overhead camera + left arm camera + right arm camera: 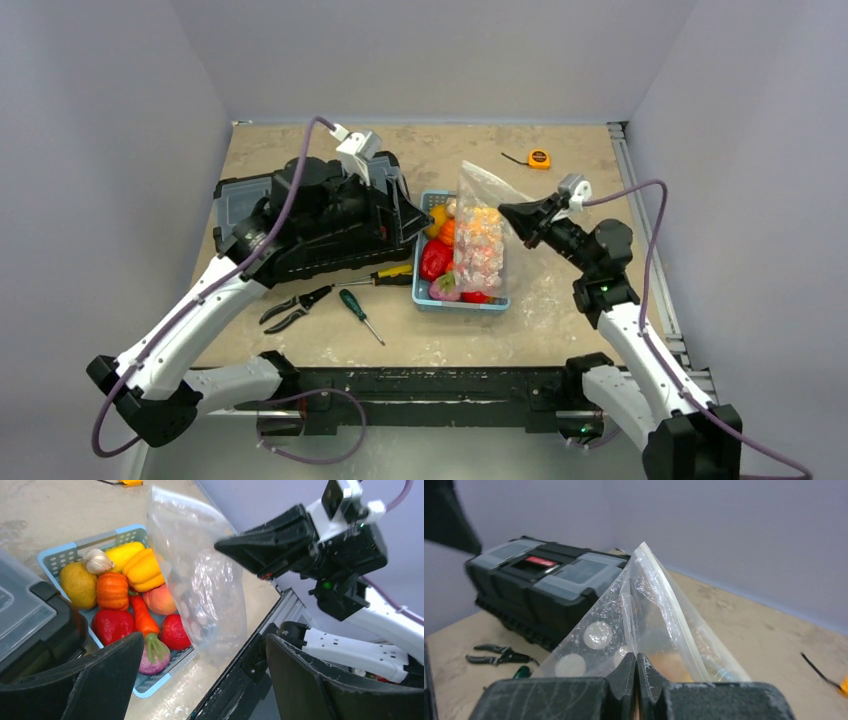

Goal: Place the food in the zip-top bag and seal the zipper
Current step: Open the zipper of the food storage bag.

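Centre frame, the right gripper [505,211], clamped on the zip-top bag [478,235] at its edge, holds it upright over the blue basket [462,304] of food [131,596]. The left gripper [204,650], jaws apart, should probably spread the mouth before loading.

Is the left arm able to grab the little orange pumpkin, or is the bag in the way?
Probably yes. The left gripper is open near the basket, and the pumpkin lies uncovered; the bag, pinched by the right gripper, hangs to one side.
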Action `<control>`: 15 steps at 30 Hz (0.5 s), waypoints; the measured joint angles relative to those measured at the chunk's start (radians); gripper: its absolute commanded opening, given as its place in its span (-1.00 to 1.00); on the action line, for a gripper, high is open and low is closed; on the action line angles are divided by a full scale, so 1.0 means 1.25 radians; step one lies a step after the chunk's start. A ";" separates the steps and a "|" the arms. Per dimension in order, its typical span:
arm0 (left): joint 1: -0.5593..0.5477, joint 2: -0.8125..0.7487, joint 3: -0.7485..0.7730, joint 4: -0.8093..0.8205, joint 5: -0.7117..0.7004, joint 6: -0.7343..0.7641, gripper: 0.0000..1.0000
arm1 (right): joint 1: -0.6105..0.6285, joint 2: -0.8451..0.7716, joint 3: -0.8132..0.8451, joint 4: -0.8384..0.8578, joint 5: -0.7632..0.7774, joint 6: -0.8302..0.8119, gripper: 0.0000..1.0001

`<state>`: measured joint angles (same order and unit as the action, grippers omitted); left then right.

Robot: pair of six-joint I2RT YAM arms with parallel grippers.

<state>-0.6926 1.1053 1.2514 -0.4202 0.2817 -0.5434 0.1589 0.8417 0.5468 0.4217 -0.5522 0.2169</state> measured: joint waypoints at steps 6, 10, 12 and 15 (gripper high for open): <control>0.076 -0.027 0.142 -0.128 -0.011 -0.034 0.84 | 0.101 0.019 -0.024 0.151 -0.160 -0.121 -1.00; 0.163 -0.047 0.179 -0.164 0.021 -0.079 0.84 | 0.201 0.036 0.013 0.104 -0.230 -0.208 -1.00; 0.182 -0.050 0.181 -0.174 0.040 -0.097 0.84 | 0.250 0.043 0.051 0.055 -0.247 -0.251 -1.00; 0.200 -0.036 0.181 -0.196 0.070 -0.126 0.81 | 0.321 0.042 0.103 -0.019 -0.260 -0.323 -1.00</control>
<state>-0.4423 1.0603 1.4776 -0.6651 0.3691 -0.7010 0.5606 0.8944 0.6762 0.3977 -0.8776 -0.1867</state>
